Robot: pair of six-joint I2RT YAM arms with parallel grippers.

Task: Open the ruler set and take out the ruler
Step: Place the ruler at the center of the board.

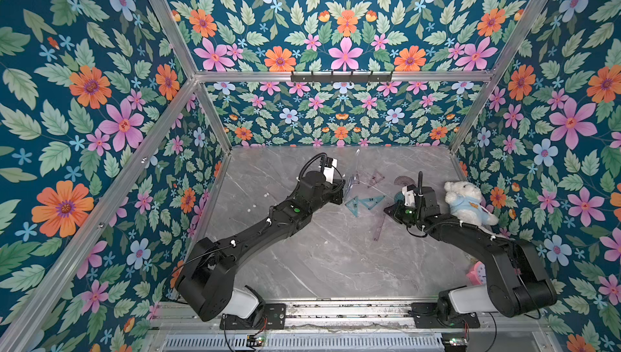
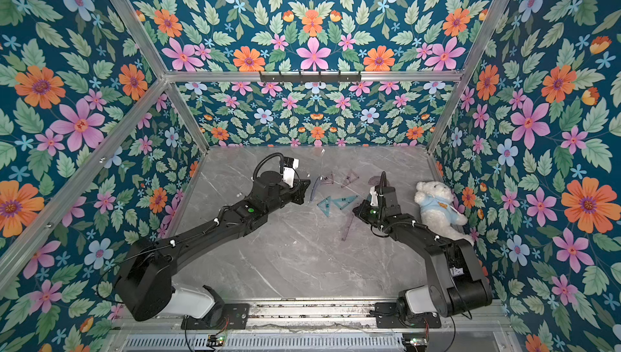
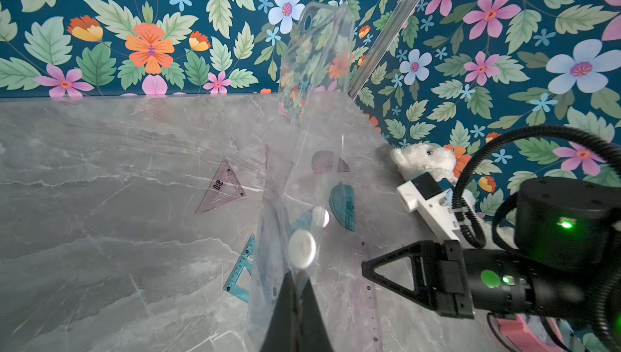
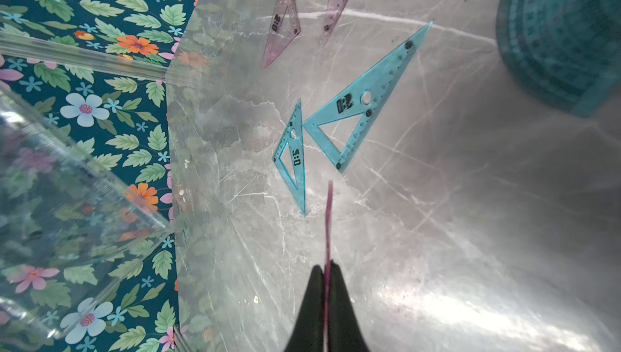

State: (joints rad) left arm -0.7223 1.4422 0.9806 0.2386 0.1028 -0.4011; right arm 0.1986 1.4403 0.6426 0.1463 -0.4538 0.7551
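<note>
Right pincer (image 4: pixel 326 268) is clamped tight on the ruler (image 4: pixel 329 219), gripping the purple strip edge-on by one end. So I've got the task's thing in hand, out of the pouch and low over the desk (image 1: pixel 319 259), right of the middle. Left pincer (image 3: pixel 297 279) is pinched shut on the pouch (image 3: pixel 316 74) and holds the clear sleeve up on end, its snap undone by the look of it. Teal squares (image 4: pixel 356 111) and a protractor (image 4: pixel 564 31) lie loose on the marble just beyond. I'd call this the tail of the extraction: opening done, ruler free. I can't tell whether its free end touches the desk. Next I want it lowered flat onto a bare patch, clear of the squares, then a gentle release, since thin plastic like that will likely skid.
</note>
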